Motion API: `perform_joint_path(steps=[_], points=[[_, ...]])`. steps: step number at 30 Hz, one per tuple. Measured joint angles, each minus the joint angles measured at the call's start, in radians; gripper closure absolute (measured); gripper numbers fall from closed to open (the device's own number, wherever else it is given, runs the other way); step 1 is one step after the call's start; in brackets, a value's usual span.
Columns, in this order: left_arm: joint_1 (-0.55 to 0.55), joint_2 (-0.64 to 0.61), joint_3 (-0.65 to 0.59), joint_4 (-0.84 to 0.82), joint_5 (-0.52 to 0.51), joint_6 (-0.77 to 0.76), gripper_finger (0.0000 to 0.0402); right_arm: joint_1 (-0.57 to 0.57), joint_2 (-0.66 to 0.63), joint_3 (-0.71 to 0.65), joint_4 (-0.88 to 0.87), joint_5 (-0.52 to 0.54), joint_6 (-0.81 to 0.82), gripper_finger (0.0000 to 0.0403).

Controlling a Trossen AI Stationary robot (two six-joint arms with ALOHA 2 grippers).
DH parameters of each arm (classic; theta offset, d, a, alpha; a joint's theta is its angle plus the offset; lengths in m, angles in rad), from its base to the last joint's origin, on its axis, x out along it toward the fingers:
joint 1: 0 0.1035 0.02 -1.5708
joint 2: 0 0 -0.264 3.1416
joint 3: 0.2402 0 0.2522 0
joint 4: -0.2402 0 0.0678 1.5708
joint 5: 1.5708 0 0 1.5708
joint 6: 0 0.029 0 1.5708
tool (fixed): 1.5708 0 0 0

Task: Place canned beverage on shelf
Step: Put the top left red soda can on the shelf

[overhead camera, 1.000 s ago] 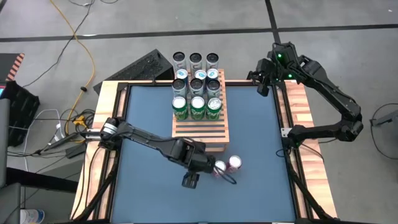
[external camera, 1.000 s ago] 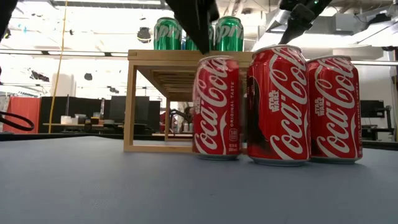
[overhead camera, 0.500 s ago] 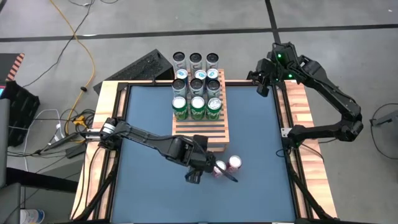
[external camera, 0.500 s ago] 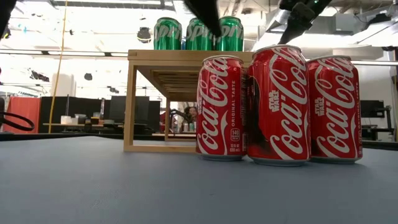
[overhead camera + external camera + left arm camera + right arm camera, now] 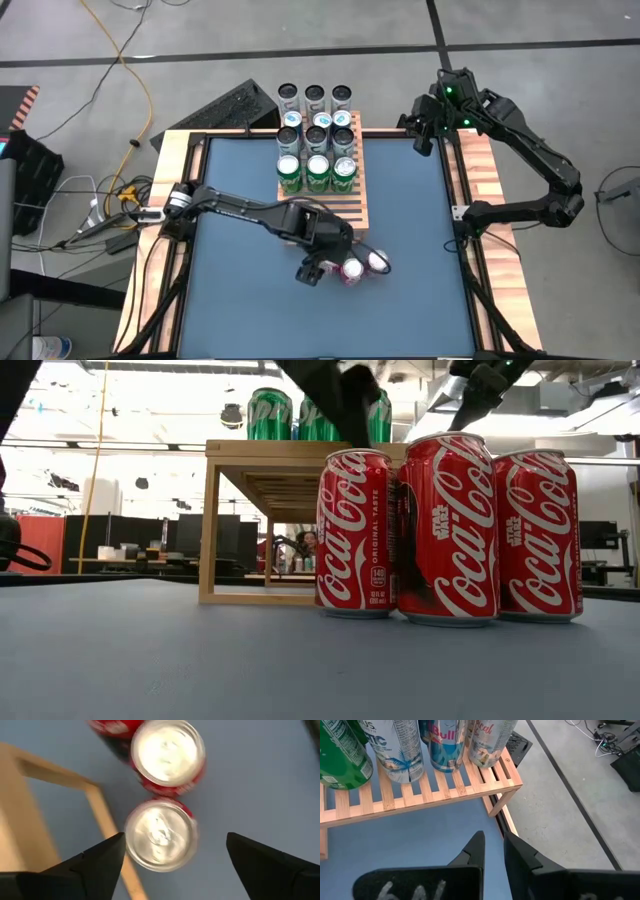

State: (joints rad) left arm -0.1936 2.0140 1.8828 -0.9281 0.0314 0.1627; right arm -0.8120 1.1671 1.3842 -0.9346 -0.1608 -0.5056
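Observation:
Three red cola cans (image 5: 447,530) stand upright on the blue table top, just off the near right corner of the shelf (image 5: 322,205). My left gripper (image 5: 175,837) hangs open above the one nearest the shelf (image 5: 160,836), pointing down, one finger on either side of its silver top; I see no touch. In the high view my left gripper (image 5: 338,262) covers that can. My right gripper (image 5: 492,845) is slightly open and hovers beyond the shelf's far right corner (image 5: 512,782). The far half of the shelf holds green cans (image 5: 318,172) and other cans.
The near half of the shelf's slatted top (image 5: 325,220) is bare. The second red can (image 5: 167,752) stands close behind the one under my left gripper, and the shelf's leg (image 5: 102,815) is beside it. A striped wooden frame (image 5: 485,170) borders the table.
My left gripper has moved a little toward the shelf and the table's right edge and has rolled about its own axis. The red can nearest the shelf has slid slightly toward the other two and now stands still.

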Motion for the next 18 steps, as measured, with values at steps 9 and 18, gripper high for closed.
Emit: perform_joint_path(steps=[9, 18], points=[[0.049, 0.000, -0.001, -0.046, 0.052, 0.098, 0.0060, 0.000, 0.000, 0.000, 0.001, 0.000, 0.001, 0.0339], [0.042, 0.000, -0.070, 0.123, 0.028, 0.103, 0.0060, 0.000, 0.000, 0.000, 0.000, 0.000, 0.001, 0.0339]])
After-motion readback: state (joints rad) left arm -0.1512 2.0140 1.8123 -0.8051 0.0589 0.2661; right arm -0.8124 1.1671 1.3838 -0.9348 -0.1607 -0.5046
